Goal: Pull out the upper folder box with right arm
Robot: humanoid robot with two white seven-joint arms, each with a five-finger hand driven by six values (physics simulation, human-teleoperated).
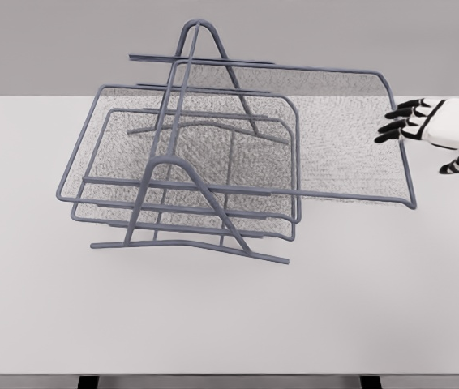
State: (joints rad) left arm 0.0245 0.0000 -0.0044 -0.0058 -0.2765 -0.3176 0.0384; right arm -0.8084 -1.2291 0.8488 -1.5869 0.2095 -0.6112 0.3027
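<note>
On right, hand apparently touches mesh tray's wire rim.

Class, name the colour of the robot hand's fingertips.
Black, on the right hand; head view shows it best.

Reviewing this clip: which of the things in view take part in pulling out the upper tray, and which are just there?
In the job:
- upper tray, slid well out to the right
- right hand, fingers at the tray's right rim
- rack that carries the trays

Just there:
- middle tray and lower tray, both seated in the rack
- table

The left arm is out of view.
</note>
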